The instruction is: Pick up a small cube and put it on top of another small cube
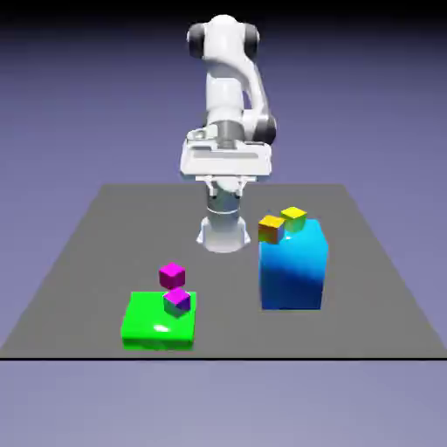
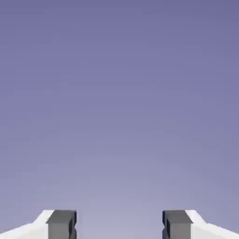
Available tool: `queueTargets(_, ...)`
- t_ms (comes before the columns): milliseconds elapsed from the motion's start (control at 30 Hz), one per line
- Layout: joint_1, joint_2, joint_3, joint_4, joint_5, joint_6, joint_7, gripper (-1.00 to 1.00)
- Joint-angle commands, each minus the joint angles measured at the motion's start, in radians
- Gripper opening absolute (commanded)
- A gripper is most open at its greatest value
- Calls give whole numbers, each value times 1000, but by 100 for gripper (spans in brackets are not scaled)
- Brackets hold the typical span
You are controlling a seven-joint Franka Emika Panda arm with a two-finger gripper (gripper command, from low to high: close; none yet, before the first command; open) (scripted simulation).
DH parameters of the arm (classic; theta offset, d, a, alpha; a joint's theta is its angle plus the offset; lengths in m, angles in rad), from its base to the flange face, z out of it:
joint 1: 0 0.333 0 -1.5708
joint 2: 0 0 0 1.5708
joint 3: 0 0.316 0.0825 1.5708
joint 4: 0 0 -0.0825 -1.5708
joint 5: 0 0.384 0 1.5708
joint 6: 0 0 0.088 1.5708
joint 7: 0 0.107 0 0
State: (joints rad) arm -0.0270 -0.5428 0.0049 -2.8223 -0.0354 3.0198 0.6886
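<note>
Because our gripper (image 2: 119, 225) hangs high with its fingers parted and nothing between them, we judge the step in hand to be the approach; the small magenta-pink cube (image 1: 172, 277) sits by the back edge of the green block (image 1: 144, 322), beside the magenta-topped cube (image 1: 177, 302). We should tip the hand down, centre over the pink cube and square the fingers to its faces; we should descend straight, lest we nudge its neighbour.
</note>
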Motion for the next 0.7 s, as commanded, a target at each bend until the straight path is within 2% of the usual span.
queueTargets(0,-32,23,4,-10,-29,-14,-44,0)
queueTargets(533,-550,384,69,-173,-498,-243,-739,0)
queueTargets(667,-560,448,39,-160,-604,-226,-698,0)
